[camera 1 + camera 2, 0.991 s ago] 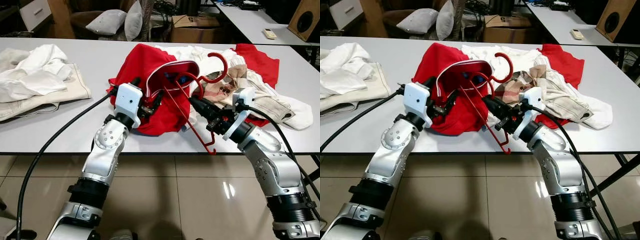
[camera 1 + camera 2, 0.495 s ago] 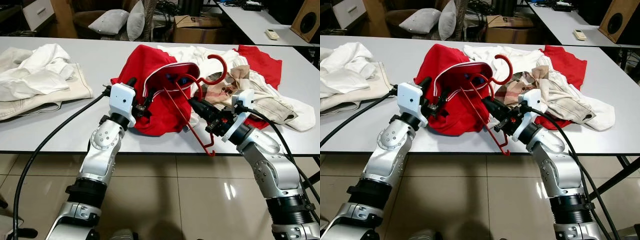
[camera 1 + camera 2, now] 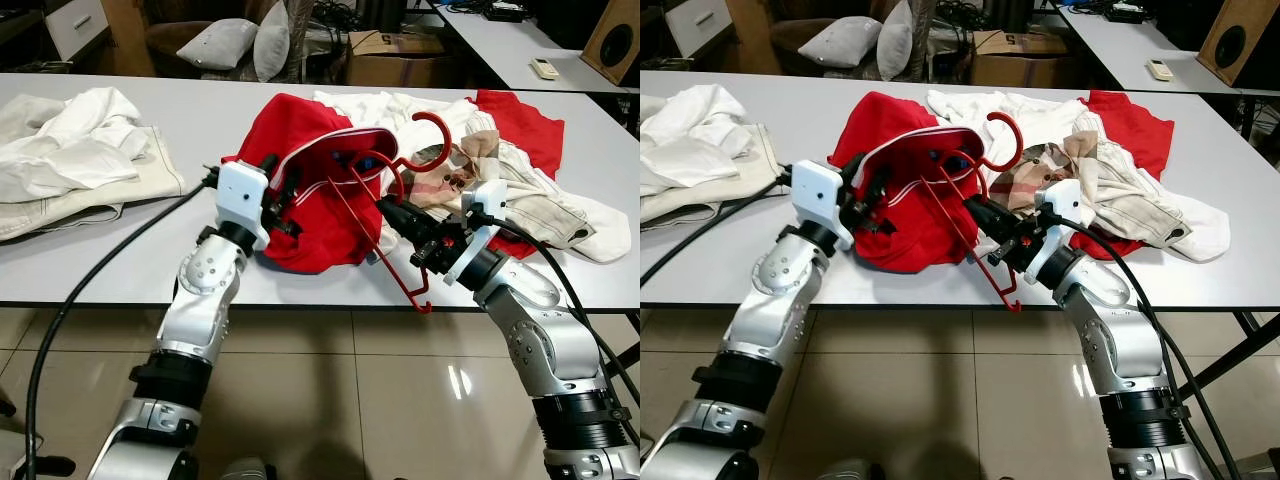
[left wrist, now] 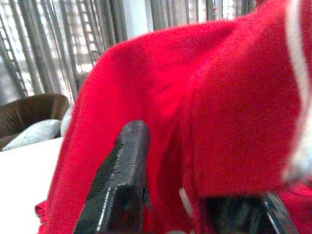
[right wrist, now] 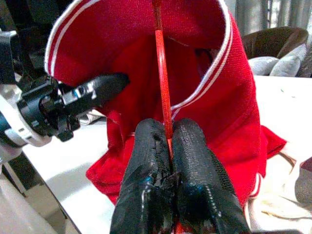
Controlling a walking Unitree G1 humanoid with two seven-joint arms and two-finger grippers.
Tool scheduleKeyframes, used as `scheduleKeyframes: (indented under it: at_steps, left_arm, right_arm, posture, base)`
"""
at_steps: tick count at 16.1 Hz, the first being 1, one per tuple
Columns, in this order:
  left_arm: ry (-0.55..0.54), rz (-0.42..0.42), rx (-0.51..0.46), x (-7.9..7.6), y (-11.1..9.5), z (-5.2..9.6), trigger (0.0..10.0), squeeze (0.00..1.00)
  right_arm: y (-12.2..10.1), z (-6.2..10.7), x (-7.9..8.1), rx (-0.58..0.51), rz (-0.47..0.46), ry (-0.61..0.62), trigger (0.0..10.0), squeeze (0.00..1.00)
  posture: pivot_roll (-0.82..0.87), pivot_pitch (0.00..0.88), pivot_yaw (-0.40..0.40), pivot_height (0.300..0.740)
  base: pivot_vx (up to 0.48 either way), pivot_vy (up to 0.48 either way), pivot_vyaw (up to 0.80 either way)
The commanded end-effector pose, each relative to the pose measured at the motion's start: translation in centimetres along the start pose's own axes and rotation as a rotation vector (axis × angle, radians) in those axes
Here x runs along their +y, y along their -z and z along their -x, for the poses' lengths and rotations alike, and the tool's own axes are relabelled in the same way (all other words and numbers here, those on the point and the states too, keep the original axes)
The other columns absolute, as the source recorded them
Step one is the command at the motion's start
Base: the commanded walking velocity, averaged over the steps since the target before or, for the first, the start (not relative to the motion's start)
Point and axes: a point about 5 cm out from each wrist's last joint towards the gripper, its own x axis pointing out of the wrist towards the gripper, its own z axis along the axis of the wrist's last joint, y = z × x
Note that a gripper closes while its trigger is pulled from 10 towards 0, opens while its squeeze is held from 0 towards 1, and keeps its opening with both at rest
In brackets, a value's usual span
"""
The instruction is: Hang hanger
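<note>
Two grippers at work over one grey table (image 3: 150, 110), both on the same garment. Right gripper (image 5: 168, 139) pinched tight on the thin bar of one red hanger (image 3: 385, 215), fingers (image 5: 146, 161) pressed together with the wire squeezed between them, seen plainly from the right wrist. Hanger tilted, its hook (image 3: 432, 135) up and beyond the right gripper, its lower corner dipping past the table's near edge just below the fingers. One red shirt (image 3: 315, 200) with white-striped trim bunched directly ahead of the right gripper, its opening draped over the hanger's far end. Left gripper (image 3: 283, 192) across from the right one, on the shirt's other side, fingers pushed into the red cloth with a fold between them; from the left wrist, one black finger (image 4: 122, 180) lying against the fabric, the other mostly buried under it, so a grip on the shirt it looks, though how firmly cannot be told. Beyond and beside the right gripper, one heap of mixed clothes (image 3: 500, 175): white, beige, plaid, plus a second red piece (image 3: 520, 125) at its far side. Well off past the left gripper, one separate pile of white and cream garments (image 3: 75, 160). Two pillows (image 3: 240, 42) in the background behind the table.
</note>
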Motion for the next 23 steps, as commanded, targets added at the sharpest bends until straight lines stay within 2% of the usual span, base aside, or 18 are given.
scheduleKeyframes:
  at_steps: [1, 7, 9, 11, 12, 17, 18, 21, 23]
  left_arm:
    - [-0.003, -0.011, -0.026, 0.2, -0.5, -0.3, 0.0, 0.0]
    - [0.018, -0.052, -0.048, 0.8, -1.4, -0.6, 0.0, 0.0]
    - [0.005, -0.093, -0.069, 1.9, -2.9, -1.3, 0.0, 0.0]
    - [0.013, -0.103, -0.079, 2.3, -3.8, -1.8, 0.0, 0.0]
    - [0.054, -0.119, -0.096, 2.3, -5.0, -2.3, 0.0, 0.0]
    - [0.152, -0.199, -0.075, 1.4, -5.6, -2.6, 0.0, 0.0]
    - [0.158, -0.207, -0.069, 1.3, -5.6, -2.7, 0.0, 0.0]
    - [0.213, -0.215, -0.06, 0.7, -5.7, -2.6, 0.0, 0.0]
    - [0.306, -0.211, -0.041, -0.7, -5.4, -2.3, 0.0, 0.0]
  right_arm:
    - [-0.2, 0.0, 0.1, 0.001, 0.022, -0.017, 10.0, 0.0]
    - [-0.1, 0.0, -0.1, 0.02, 0.033, -0.019, 10.0, 0.0]
    - [0.6, 0.4, 0.1, 0.101, 0.058, -0.05, 10.0, 0.0]
    - [0.9, 0.5, 0.2, 0.129, 0.066, -0.067, 10.0, 0.0]
    - [1.1, 0.6, 0.4, 0.152, 0.07, -0.085, 10.0, 0.0]
    - [1.0, 0.4, 1.0, 0.167, 0.053, -0.138, 10.0, 0.0]
    - [1.1, 0.4, 1.0, 0.185, 0.077, -0.147, 10.0, 0.0]
    - [0.8, 0.1, 0.5, 0.164, 0.067, -0.109, 10.0, 0.0]
    - [0.1, -0.9, 0.5, 0.119, 0.068, -0.098, 10.0, 0.0]
  posture:
    - [0.05, 0.0, 0.006, 0.74]
    - [0.05, 0.0, 0.006, 0.74]
    - [0.05, 0.0, 0.005, 0.74]
    - [0.05, 0.0, 0.005, 0.74]
    - [0.06, 0.0, 0.005, 0.74]
    - [0.06, 0.0, 0.005, 0.74]
    - [0.06, 0.0, 0.004, 0.74]
    - [0.06, 0.0, 0.005, 0.74]
    - [0.06, 0.0, 0.007, 0.74]
  base:
    - [0.0, 0.0, 0.0]
    - [0.0, 0.0, 0.0]
    - [0.0, 0.0, 0.0]
    - [0.0, 0.0, 0.0]
    - [0.0, 0.0, 0.0]
    - [0.0, 0.0, 0.0]
    - [0.0, 0.0, 0.0]
    - [0.0, 0.0, 0.0]
    - [0.0, 0.0, 0.0]
